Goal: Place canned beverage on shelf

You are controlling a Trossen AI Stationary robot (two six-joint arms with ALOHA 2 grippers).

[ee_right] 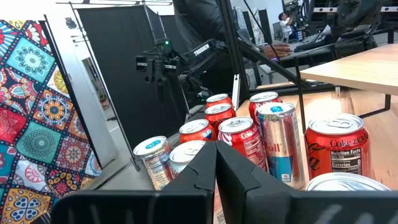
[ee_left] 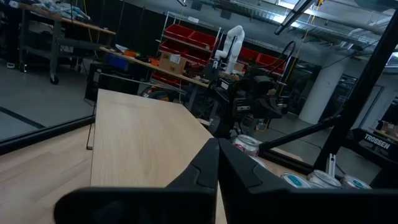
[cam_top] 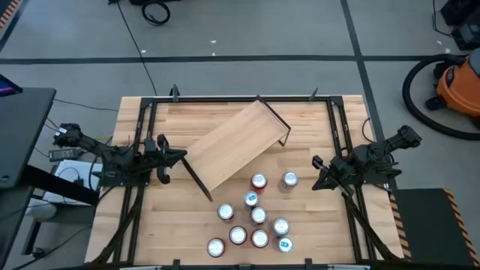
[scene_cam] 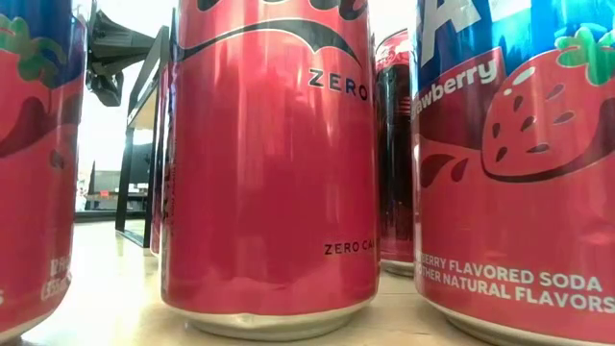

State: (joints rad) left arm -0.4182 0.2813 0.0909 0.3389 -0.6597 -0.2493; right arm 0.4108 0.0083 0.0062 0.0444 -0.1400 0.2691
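Note:
The shelf (cam_top: 234,144), a long light-wood board on thin black wire legs, stands slantwise at the table's middle; it also shows in the left wrist view (ee_left: 143,137). Several cans (cam_top: 255,217) stand upright on the table near its front edge, right of centre; they also show in the right wrist view (ee_right: 249,143) and, close up, in the low view (scene_cam: 274,163). My left gripper (cam_top: 182,156) is shut and empty beside the shelf's left end. My right gripper (cam_top: 315,162) is shut and empty, right of the can (cam_top: 289,180) nearest it.
Black frame rails (cam_top: 147,135) run along the table's left, right and far sides. An orange vacuum (cam_top: 457,86) with a hose stands on the floor at the far right. A black panel (ee_right: 130,87) and a patterned cloth (ee_right: 37,124) show past the table's front edge.

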